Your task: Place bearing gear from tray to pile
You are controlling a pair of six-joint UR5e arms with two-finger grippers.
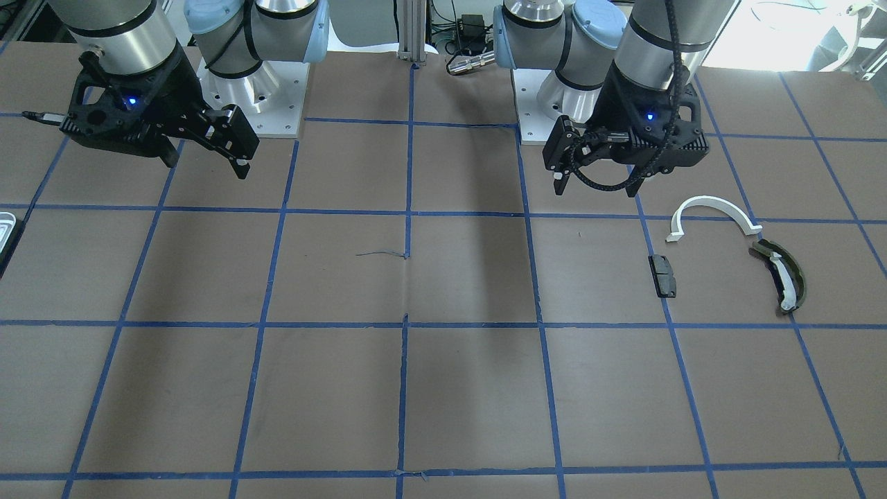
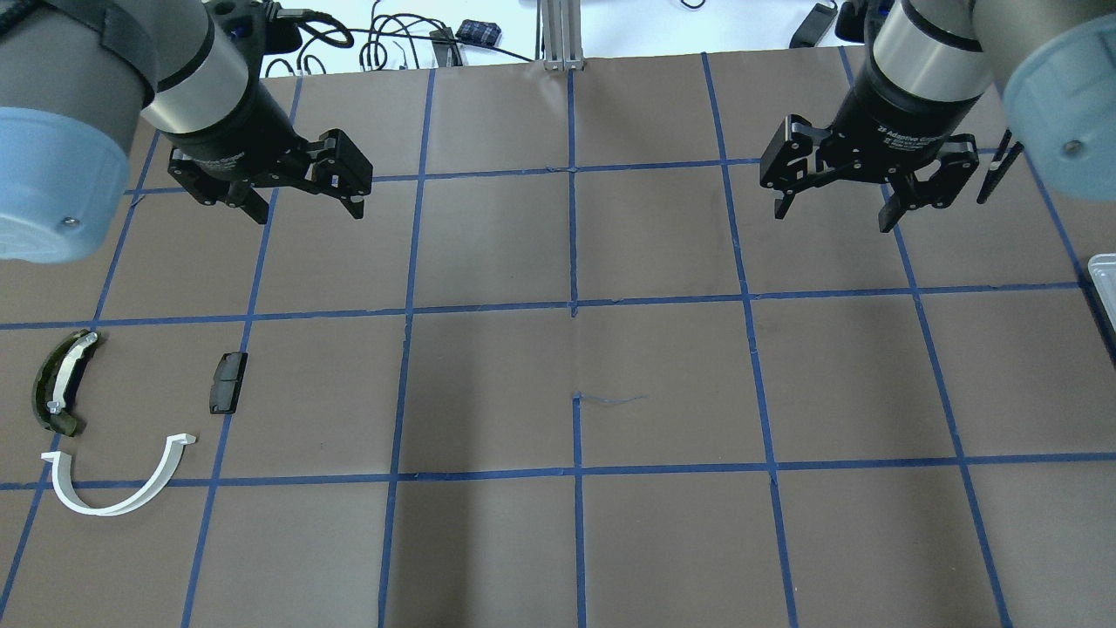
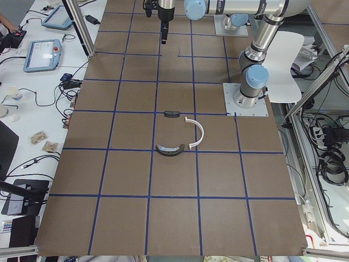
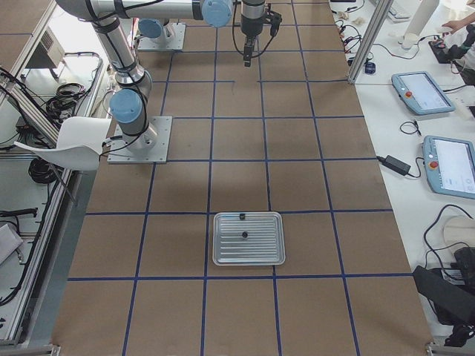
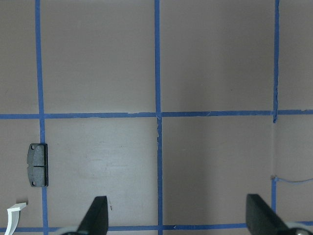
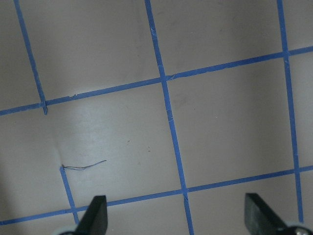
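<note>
The metal tray (image 4: 249, 259) lies at the table's end on my right, its whitish rim also showing in the overhead view (image 2: 1104, 277) and the front view (image 1: 5, 227). Two small dark parts (image 4: 246, 236) sit in it; they are too small to tell whether either is the bearing gear. The pile holds a white half-ring (image 2: 113, 493), an olive curved piece (image 2: 59, 384) and a black block (image 2: 228, 382). My left gripper (image 2: 309, 209) hangs open and empty above the table, beyond the pile. My right gripper (image 2: 833, 214) also hangs open and empty.
Brown table (image 2: 575, 523) with a blue tape grid. A thin wire scrap (image 2: 610, 399) lies near the middle. The arm bases (image 1: 256, 97) stand on the robot's side. Cables and tablets (image 4: 423, 93) lie on side benches off the table.
</note>
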